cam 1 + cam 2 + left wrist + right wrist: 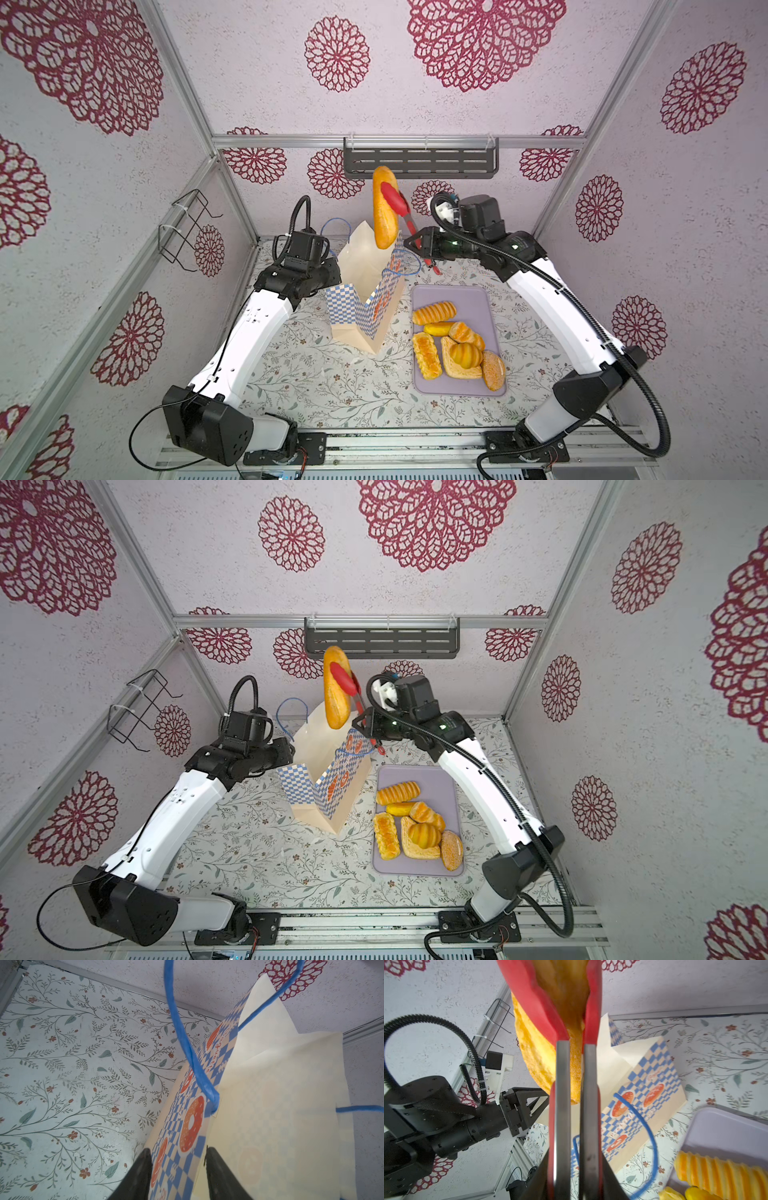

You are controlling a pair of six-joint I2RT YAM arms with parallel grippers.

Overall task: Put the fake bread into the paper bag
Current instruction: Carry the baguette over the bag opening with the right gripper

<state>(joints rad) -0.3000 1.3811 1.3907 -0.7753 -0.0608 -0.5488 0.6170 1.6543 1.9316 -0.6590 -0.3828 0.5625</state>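
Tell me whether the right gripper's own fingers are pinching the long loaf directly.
No: the right gripper clamps the red tongs, and the tongs' red tips pinch the long loaf.

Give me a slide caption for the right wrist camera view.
The right gripper squeezes red tongs, holding the long loaf over the open paper bag.

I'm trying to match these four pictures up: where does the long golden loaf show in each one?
In a top view: the long loaf hangs at upper centre, clamped in red tongs, above the paper bag.
In a top view: upper centre again, over the bag.
Left wrist view: not in it.
Right wrist view: upper middle, between the tong blades.
Shared landmark: the paper bag, seen in all four.
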